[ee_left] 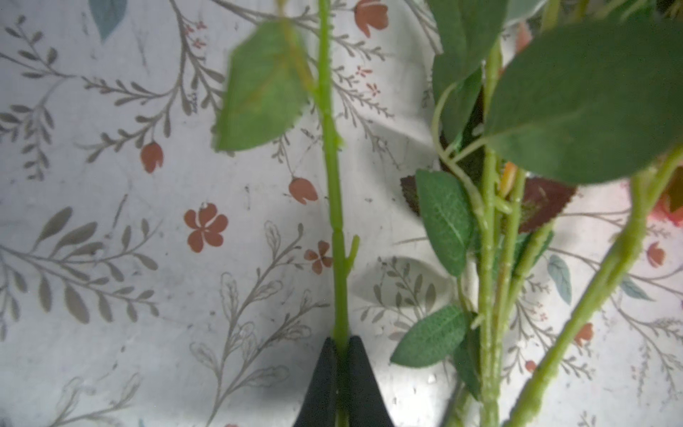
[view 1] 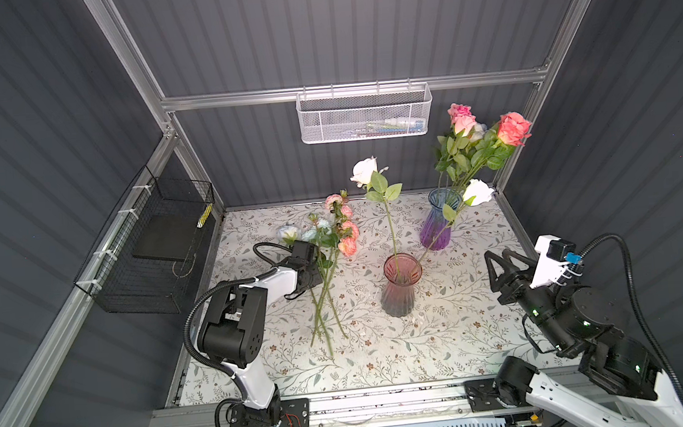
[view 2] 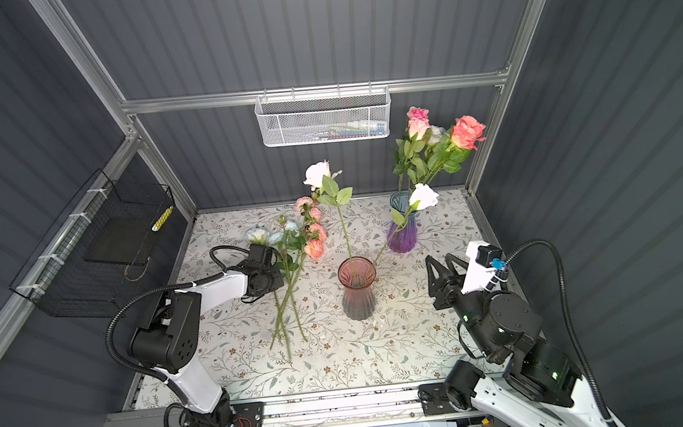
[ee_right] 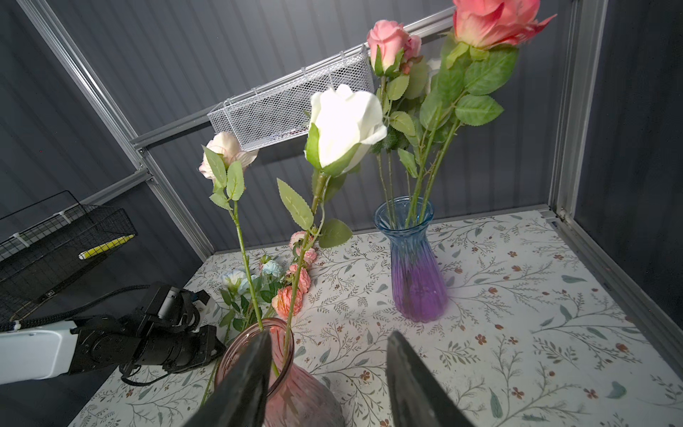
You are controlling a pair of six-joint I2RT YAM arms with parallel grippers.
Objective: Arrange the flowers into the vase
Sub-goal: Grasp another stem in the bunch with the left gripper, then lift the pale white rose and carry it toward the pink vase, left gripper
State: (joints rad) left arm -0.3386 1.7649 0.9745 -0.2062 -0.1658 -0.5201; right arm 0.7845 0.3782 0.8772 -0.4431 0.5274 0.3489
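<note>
My left hand [ee_left: 342, 347] is clamped on one green stem [ee_left: 334, 207] among the loose flowers [view 1: 335, 233] lying on the tabletop [view 1: 466, 338], just left of the pink vase [view 1: 398, 291]. That vase holds two white roses [view 1: 365, 171]. My right hand [ee_right: 329, 336] hangs near it, spread apart and empty. The blue-purple vase [view 1: 436, 223] at the back holds pink and coral roses [view 1: 512, 128].
</note>
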